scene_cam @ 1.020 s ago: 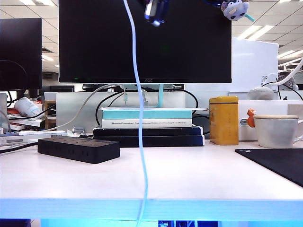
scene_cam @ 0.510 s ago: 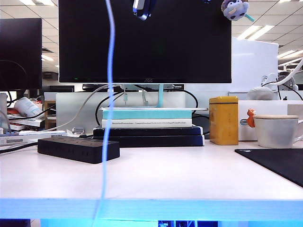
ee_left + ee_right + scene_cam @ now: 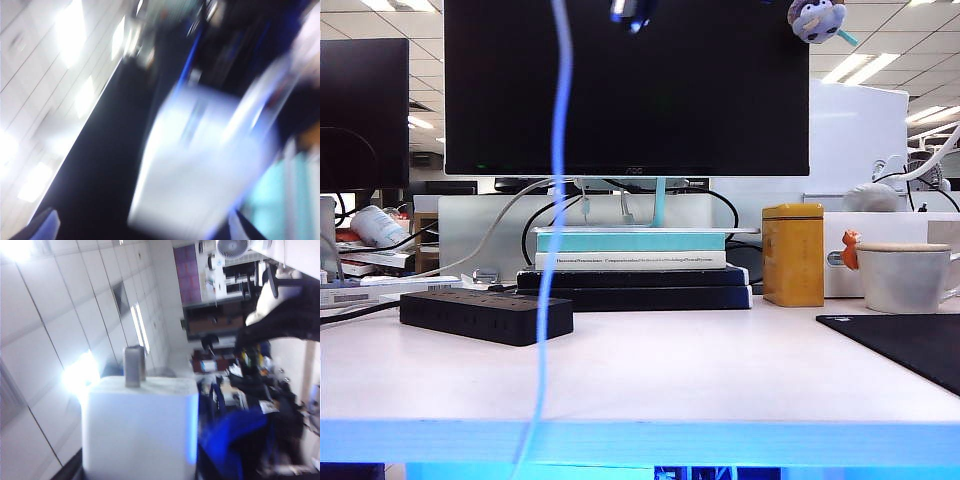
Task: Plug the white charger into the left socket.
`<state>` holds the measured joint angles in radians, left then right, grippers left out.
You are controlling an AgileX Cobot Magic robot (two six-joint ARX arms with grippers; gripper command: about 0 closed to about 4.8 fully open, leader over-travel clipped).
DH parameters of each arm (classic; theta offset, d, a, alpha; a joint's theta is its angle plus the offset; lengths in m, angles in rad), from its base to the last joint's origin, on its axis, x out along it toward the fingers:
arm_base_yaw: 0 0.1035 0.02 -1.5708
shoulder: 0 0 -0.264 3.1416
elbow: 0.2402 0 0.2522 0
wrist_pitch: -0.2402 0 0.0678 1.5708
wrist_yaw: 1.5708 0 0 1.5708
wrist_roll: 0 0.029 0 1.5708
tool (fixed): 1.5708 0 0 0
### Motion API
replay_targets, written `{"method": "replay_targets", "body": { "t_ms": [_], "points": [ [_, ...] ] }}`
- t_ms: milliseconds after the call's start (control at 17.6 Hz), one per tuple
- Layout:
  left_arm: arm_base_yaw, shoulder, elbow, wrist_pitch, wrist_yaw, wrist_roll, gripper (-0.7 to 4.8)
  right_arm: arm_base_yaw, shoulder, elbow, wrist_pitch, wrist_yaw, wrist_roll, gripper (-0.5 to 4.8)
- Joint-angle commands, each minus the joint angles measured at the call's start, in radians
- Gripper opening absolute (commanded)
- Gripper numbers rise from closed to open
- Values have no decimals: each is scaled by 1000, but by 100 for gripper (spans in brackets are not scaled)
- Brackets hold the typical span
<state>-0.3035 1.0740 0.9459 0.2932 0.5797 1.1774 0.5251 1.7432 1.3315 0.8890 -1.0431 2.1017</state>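
The right gripper is clenched on the charger, high above the desk. The prongs point roughly level, tilted slightly up, away from the strip. The left gripper is released, fingertips wide apart. It is also aloft, facing a blurred white box that is probably the charger. The strip lies near the desk's left edge, just in front of the books. The left socket is on its top face towards the left end, but the openings cannot be made out from this low angle.

Risks, as I judge them:
- The prongs face the wrong way. A big wrist turn is needed, and the charger could twist or slip in the grip during it.
- The cable hangs down past the desk's front edge. It may catch that edge or drag across the strip and shift it.
- Nothing pins the strip. A push off the vertical could slide or tip it, or land the prongs in a neighbouring socket.

Containers: a yellow tin stands towards the back right with its lid on, contents hidden. The mug near the right edge is seen side-on, so its inside is not visible.
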Motion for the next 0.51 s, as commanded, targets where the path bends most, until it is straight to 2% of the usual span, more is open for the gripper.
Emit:
{"method": "replay_targets", "body": {
  "t_ms": [57,283,510],
  "points": [
    [0,0,2,19,-9,0,479,-35,-17,7,84,-40,27,206],
    [0,2,2,8,71,1,479,-39,-30,7,80,-61,27,206],
    [0,2,2,8,79,1,479,-39,-30,7,63,-61,27,206]
  ]
}}
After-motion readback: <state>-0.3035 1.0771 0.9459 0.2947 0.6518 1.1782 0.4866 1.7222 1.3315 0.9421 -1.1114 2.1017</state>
